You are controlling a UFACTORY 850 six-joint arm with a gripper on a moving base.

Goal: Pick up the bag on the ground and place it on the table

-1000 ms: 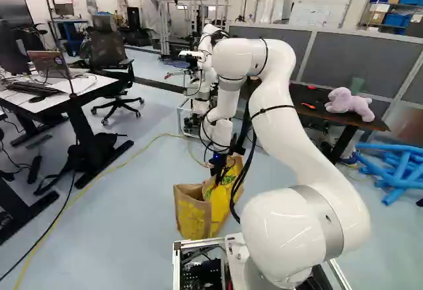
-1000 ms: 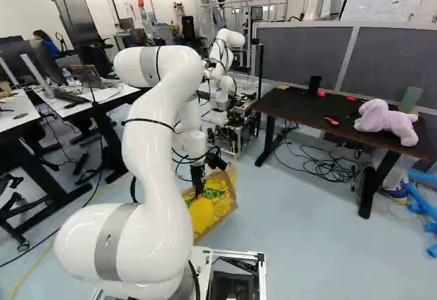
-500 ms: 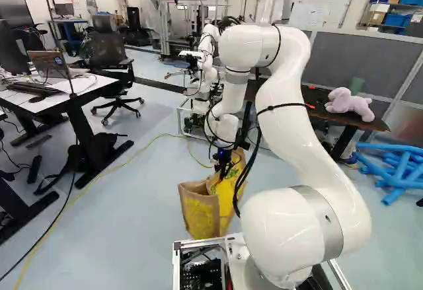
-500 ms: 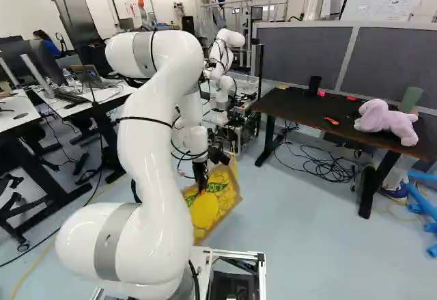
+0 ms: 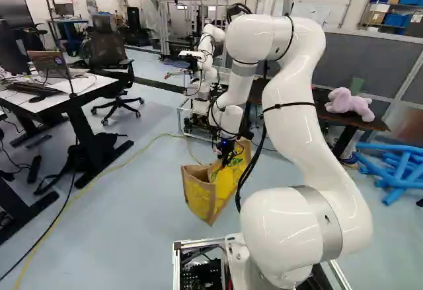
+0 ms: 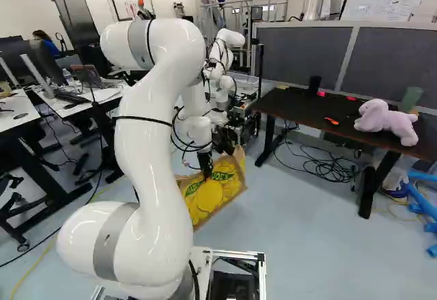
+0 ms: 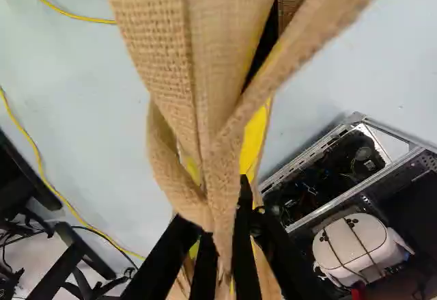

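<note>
Tan, Yellow and a Touch of Lilac

The bag [image 6: 225, 194] is tan with a crosshatched weave, its sides yellow with green detail. The arm [image 5: 297, 128] is white, banded grey; the gripper [image 6: 205, 170] is black. The table [image 6: 300, 110] looks dark brown, perhaps nearly black; the plush toy [image 6: 386, 121] pale lilac, the tubes [image 5: 398, 164] blue.

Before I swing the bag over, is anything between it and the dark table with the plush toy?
Nothing visible stands between the bag, held in the gripper, and the dark table. Only black cables lie low, on the floor at its foot. The plush toy sits on the tabletop.
</note>
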